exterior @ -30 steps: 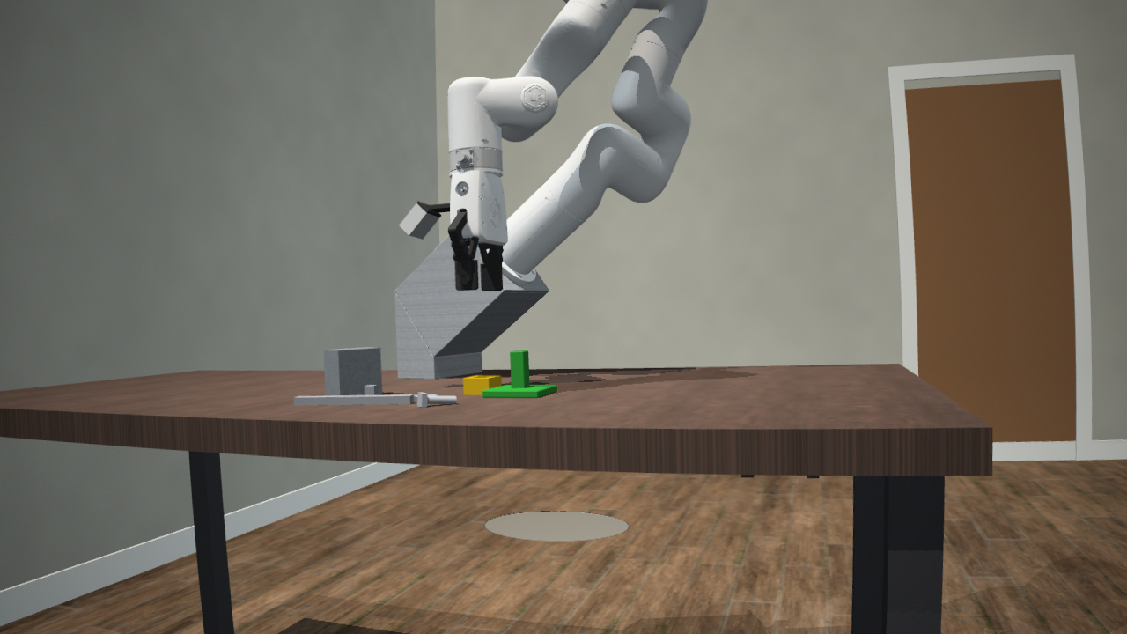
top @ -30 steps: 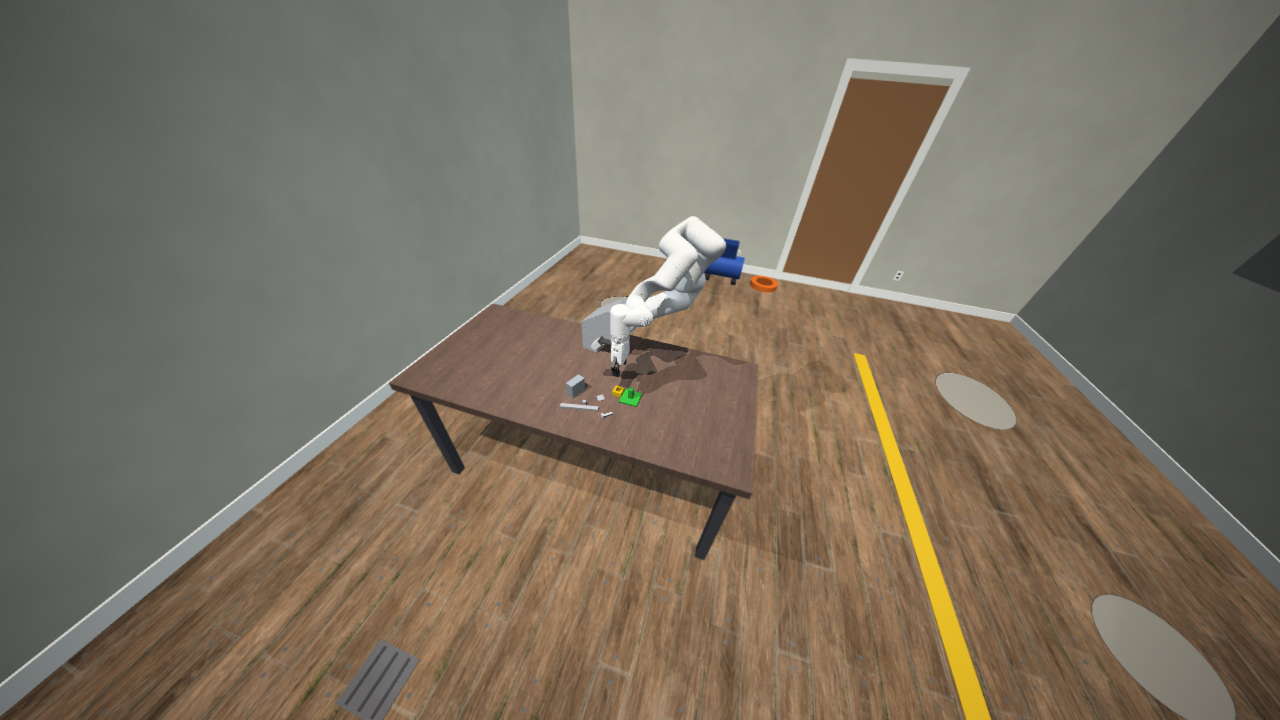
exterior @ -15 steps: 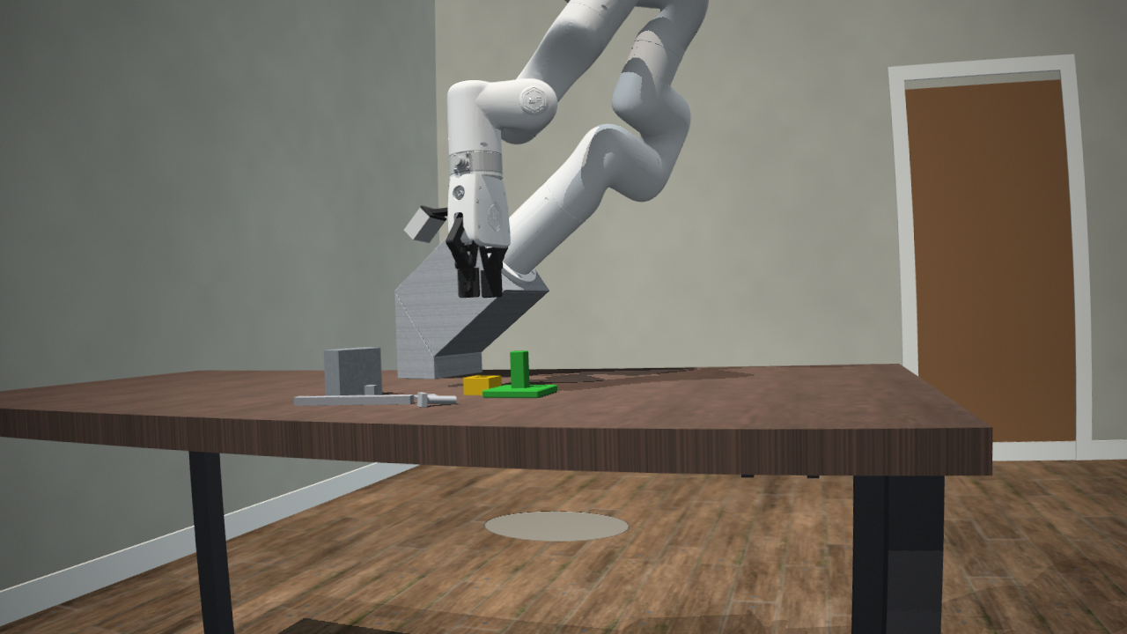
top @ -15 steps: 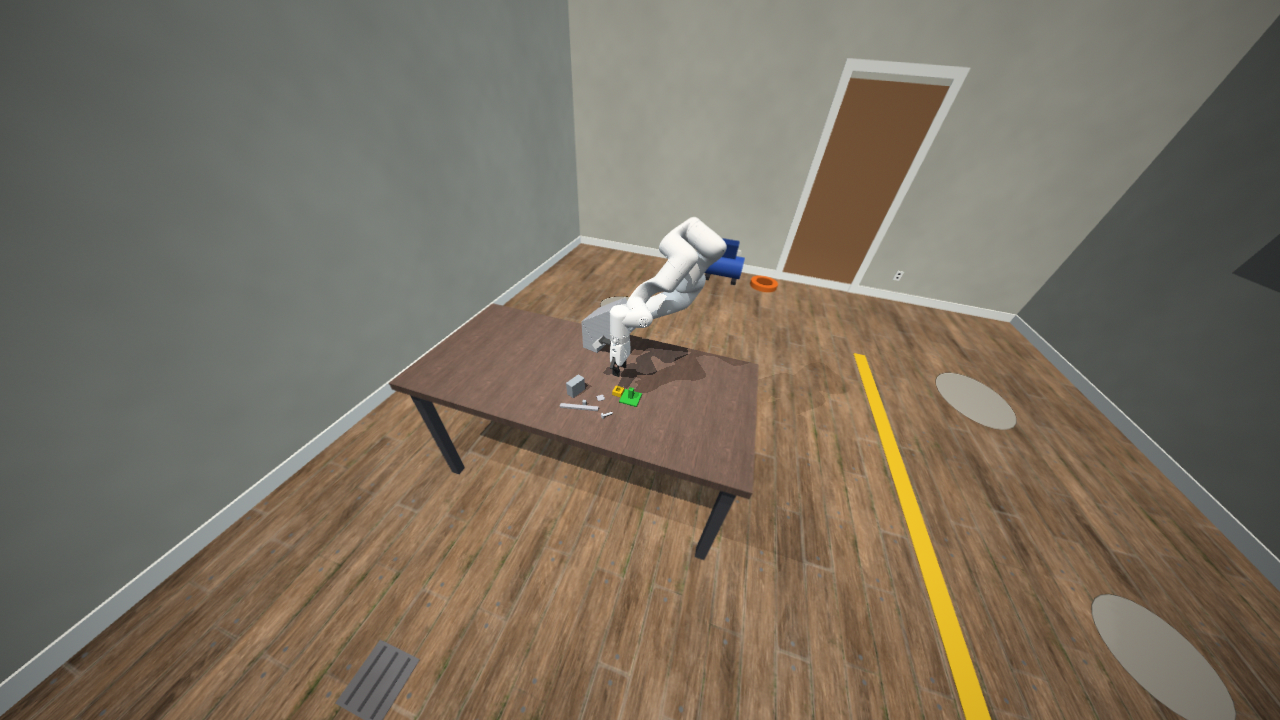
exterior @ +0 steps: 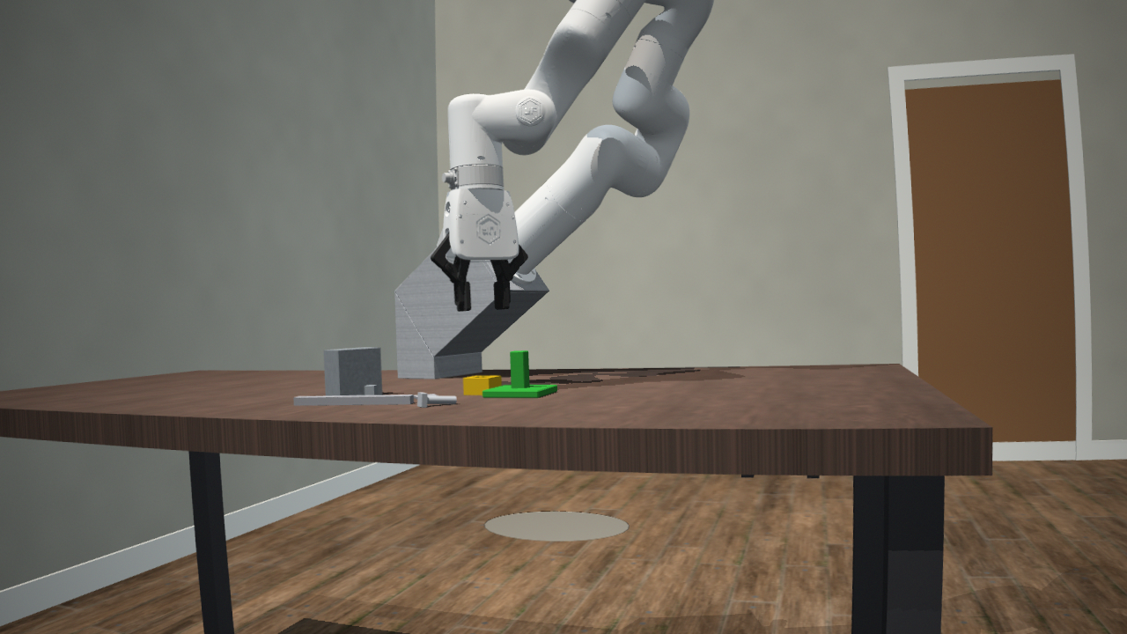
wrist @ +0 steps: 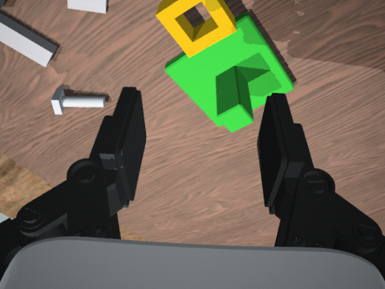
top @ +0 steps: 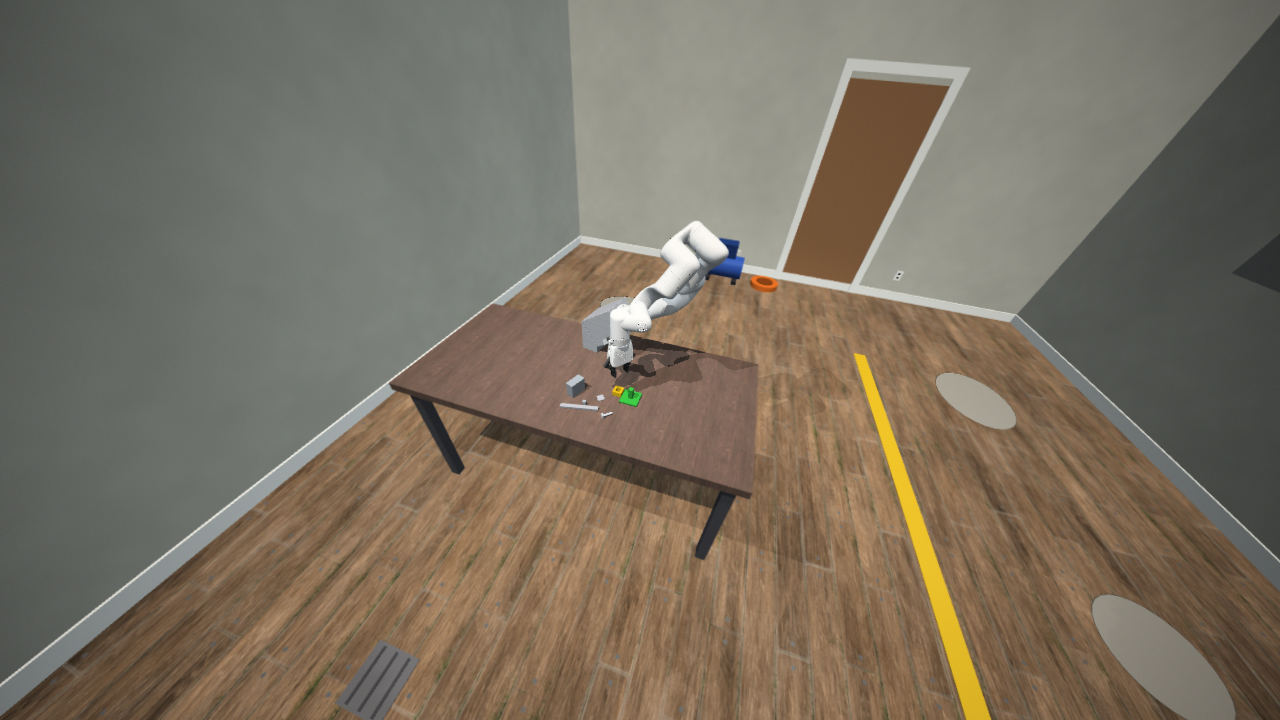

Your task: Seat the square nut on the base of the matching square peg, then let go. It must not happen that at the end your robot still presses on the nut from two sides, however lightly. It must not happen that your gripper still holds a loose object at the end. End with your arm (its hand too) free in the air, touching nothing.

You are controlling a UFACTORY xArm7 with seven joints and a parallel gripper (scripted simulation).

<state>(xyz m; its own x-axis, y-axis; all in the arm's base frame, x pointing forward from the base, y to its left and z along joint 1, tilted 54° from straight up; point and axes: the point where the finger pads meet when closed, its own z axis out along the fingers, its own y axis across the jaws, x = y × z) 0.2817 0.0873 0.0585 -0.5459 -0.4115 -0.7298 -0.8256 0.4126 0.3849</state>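
Near the desk [exterior: 709,409] middle, our fingers hang half-spread and empty, so we should lower squarely over the yellow nut [wrist: 197,15] beside the green peg [wrist: 236,92].

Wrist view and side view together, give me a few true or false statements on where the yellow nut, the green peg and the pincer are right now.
1. The yellow square nut lies flat on the table, beside the green base. True.
2. The nut is already threaded over the green peg. False: the peg stands bare, with the nut next to the base.
3. The pincer is closed on the nut. False: it holds nothing, its fingers apart, well above the table.
4. A small grey bolt lies on the table. True.
5. The peg has toppled over. False: it stands upright on its base.
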